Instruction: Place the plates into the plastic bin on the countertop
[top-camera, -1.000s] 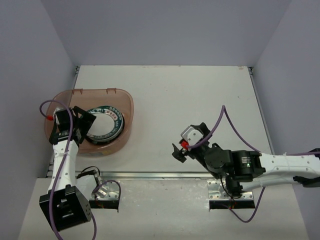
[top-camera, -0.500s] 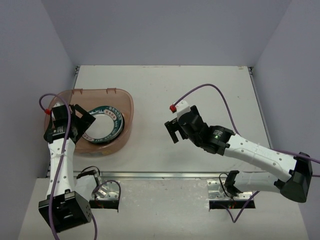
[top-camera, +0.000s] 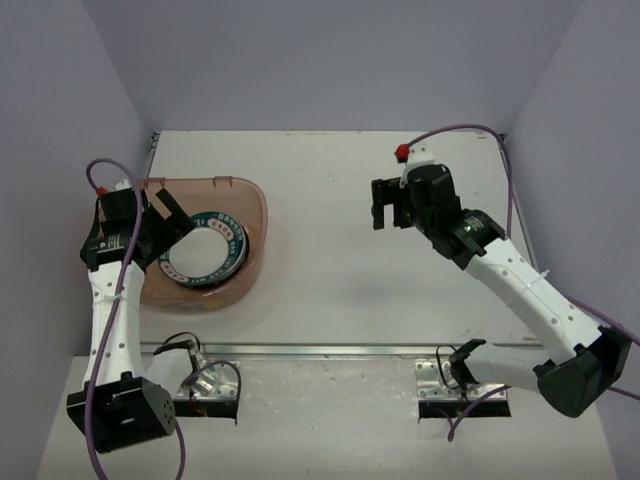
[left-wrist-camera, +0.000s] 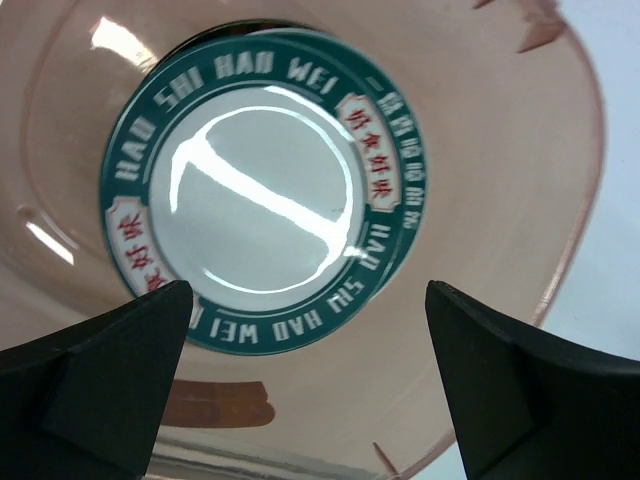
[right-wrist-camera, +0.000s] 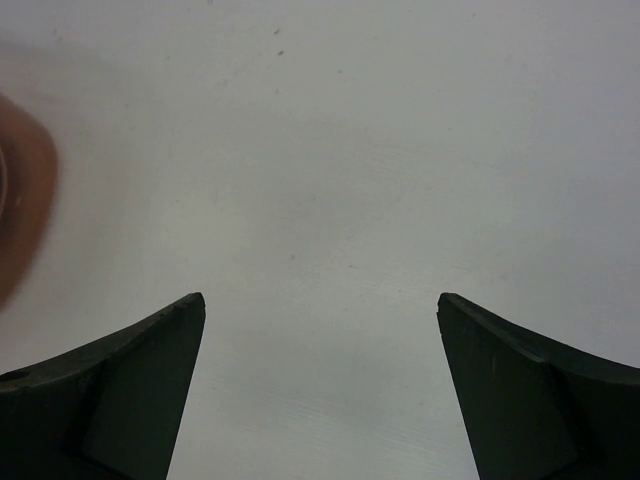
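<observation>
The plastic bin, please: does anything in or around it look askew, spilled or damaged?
Nothing stands out. The plastic bin sits upright on the countertop, and the teal-rimmed plate lies flat inside it, with no chips or cracks visible. The left tool hangs open above the plate, holding nothing.

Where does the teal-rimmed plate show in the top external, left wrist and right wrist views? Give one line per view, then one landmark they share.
Top external: the teal-rimmed plate lies inside the plastic bin, at the left of the picture.
Left wrist: it fills the upper middle, flat on another plate in the bin.
Right wrist: the plate cannot be made out.
Shared landmark: the plastic bin, only a blurred brownish patch at the right wrist view's left edge.
</observation>
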